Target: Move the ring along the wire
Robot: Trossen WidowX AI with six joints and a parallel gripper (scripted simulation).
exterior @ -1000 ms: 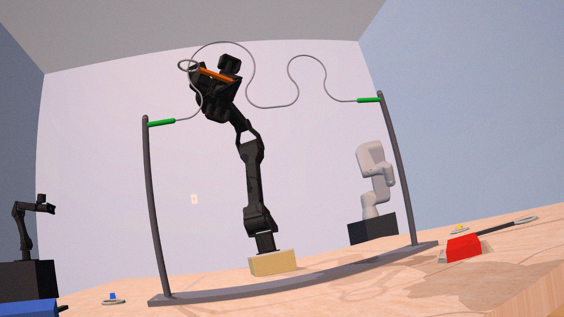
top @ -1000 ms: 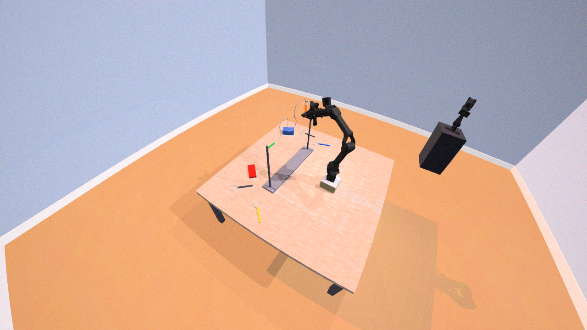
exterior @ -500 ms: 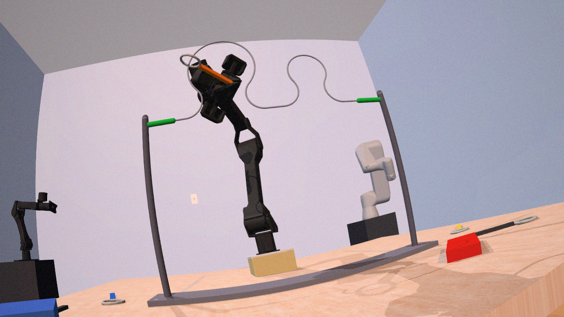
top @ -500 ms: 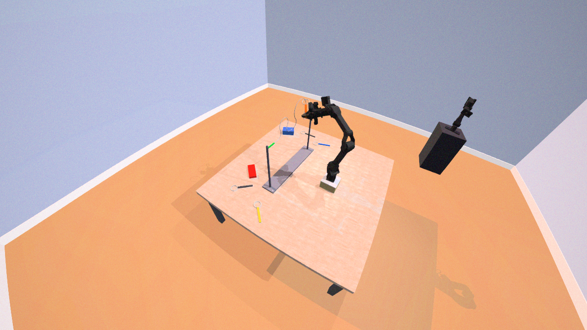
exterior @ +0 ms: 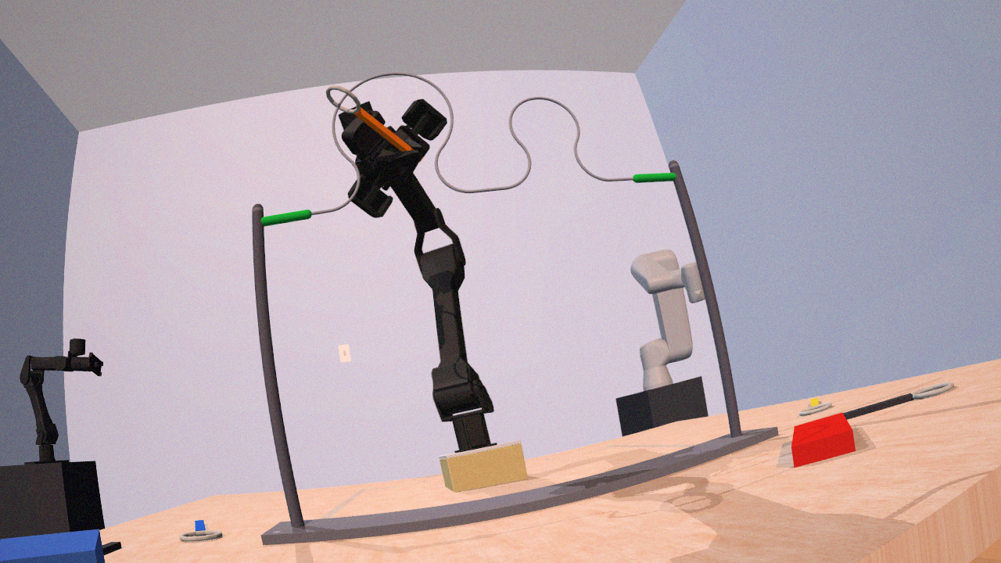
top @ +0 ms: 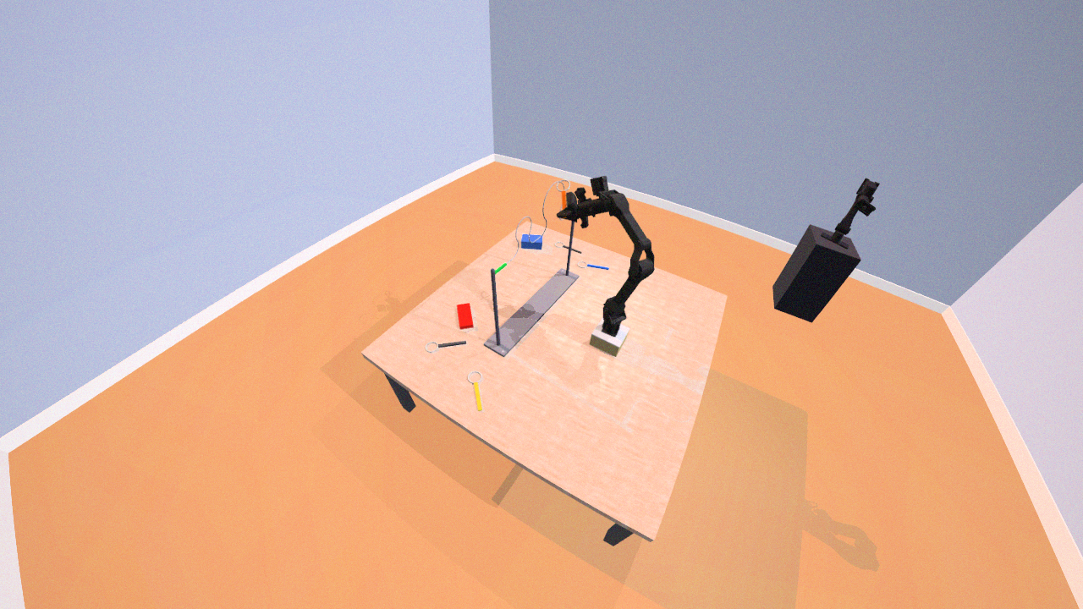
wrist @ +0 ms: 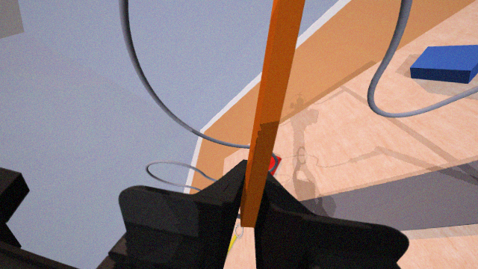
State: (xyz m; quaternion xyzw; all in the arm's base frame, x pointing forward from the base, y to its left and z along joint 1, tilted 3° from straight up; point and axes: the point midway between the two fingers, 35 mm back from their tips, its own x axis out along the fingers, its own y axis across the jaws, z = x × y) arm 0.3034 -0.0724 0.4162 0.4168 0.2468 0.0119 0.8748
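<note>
One thin, stiff, light-looking handle (wrist: 274, 97) sits pinched near its end between the gripper (wrist: 249, 209) fingers, so the ring (exterior: 344, 98) could easily swing.

A red block (top: 464, 315) is lying on the wooden table (top: 606, 424), and a blue block (top: 531, 241) is resting near the far edge. A yellow-handled ring (top: 476, 391) is lying near the front edge. A grey robot arm (exterior: 665, 308) is standing on a black box (exterior: 661, 409) behind the table.

Orange handle (wrist: 276, 75), grey wire (exterior: 482, 188), black claw (wrist: 249, 209), red block (exterior: 822, 439), blue block (wrist: 444, 63).
</note>
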